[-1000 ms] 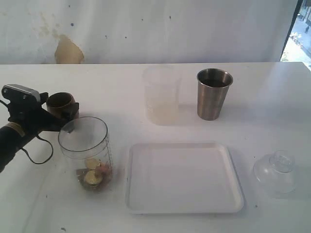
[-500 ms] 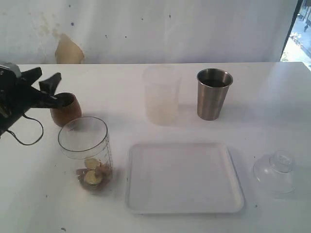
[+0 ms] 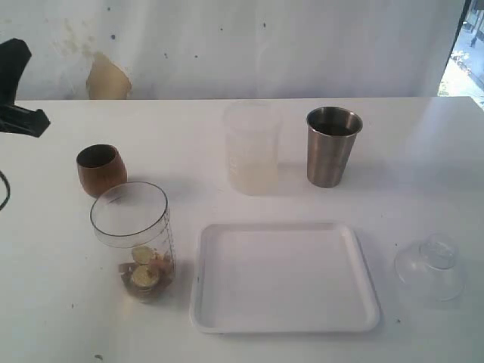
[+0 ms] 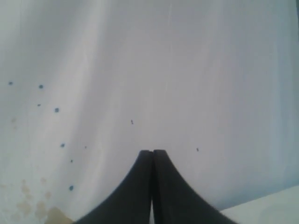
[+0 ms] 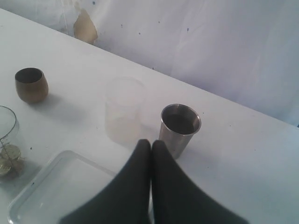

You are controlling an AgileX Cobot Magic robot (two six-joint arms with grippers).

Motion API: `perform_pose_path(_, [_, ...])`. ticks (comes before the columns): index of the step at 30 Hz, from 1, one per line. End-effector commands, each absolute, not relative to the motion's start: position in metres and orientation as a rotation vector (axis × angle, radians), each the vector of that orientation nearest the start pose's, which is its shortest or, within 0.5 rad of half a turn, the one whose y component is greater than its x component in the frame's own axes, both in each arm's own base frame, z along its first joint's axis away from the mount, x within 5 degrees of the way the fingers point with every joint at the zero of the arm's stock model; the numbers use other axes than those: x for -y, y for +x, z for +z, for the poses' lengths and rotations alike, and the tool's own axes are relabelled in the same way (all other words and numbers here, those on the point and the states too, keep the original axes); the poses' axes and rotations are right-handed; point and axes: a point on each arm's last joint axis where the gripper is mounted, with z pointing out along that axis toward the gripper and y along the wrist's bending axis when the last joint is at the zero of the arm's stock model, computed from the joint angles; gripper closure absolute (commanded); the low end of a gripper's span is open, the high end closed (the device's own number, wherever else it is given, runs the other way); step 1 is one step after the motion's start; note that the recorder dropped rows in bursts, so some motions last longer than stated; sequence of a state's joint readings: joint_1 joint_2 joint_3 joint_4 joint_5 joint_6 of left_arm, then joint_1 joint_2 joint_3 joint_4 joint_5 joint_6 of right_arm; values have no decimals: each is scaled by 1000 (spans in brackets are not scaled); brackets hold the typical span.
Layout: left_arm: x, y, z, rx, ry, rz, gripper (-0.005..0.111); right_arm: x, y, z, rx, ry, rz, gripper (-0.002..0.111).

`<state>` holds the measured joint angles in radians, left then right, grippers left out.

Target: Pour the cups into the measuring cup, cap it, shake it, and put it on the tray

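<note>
The brown wooden cup (image 3: pixel 100 169) (image 5: pixel 31 84) stands upright on the table, just behind the clear measuring cup (image 3: pixel 132 238) (image 5: pixel 6 148), which has round yellowish pieces at its bottom. At the back right is the steel tumbler (image 3: pixel 333 146) (image 5: pixel 180 123), upright. The white tray (image 3: pixel 283 276) (image 5: pixel 56 193) lies in front. My left gripper (image 3: pixel 36 121) (image 4: pixel 152 151) is at the far left edge, raised and apart from the wooden cup, shut and empty, facing the white wall. My right gripper (image 5: pixel 151 141) is shut and empty, above the table short of the tumbler; the exterior view does not show it.
A frosted whitish plastic cup (image 3: pixel 252 147) (image 5: pixel 124 109) stands left of the tumbler. A clear domed lid (image 3: pixel 431 266) lies on the table right of the tray. A white wall with a tan patch (image 3: pixel 106 79) backs the table.
My left gripper let go of the wooden cup, which now stands upright behind the measuring cup. It drew back left and upward, and its jaws closed. The right arm's state is unchanged.
</note>
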<state>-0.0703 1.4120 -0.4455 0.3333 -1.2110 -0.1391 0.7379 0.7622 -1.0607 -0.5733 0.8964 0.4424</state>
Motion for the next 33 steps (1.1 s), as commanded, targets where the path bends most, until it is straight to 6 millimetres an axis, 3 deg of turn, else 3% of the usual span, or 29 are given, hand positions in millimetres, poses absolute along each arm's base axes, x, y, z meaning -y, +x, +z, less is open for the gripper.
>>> perform_pose_path(1, [48,215,273,-1162,319,-352,107,-52,115,426,-1913,-375,87,108])
perform_pose_path(8, [53,185,291,-1085,405,-372,107,-52,115,426,-1913,-375,87,108])
perform_pose_path(28, [53,184,292,-1078,425,-342,107,-52,115,426,-1912,-375,90,108])
perform_pose_path(33, [51,178,278,-1120,415,-330,107,-52,115,426,-1912,-375,90,108])
